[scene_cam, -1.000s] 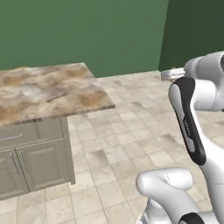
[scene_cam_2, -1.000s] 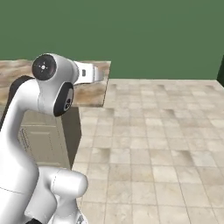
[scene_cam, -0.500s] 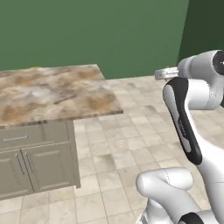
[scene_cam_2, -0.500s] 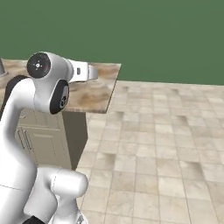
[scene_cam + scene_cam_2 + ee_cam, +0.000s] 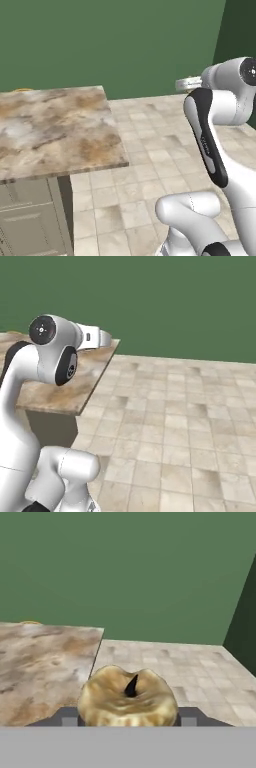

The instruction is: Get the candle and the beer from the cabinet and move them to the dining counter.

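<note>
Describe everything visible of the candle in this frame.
The squat tan-gold candle looks waxy and mottled, with a lumpy, dished top and a short dark wick at its centre. It stands upright between the gripper's jaws, a grey finger tip against each side. Behind it lie the marbled stone dining counter and tiled floor.

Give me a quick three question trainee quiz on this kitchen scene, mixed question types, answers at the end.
1. True or false: the candle sits between the jaws.
2. Which surface lies ahead and to the left in the hand view? A) dining counter B) sink C) stove
3. Fill in: the wall behind the counter is ____.

Key: 1 true; 2 A; 3 green
</note>
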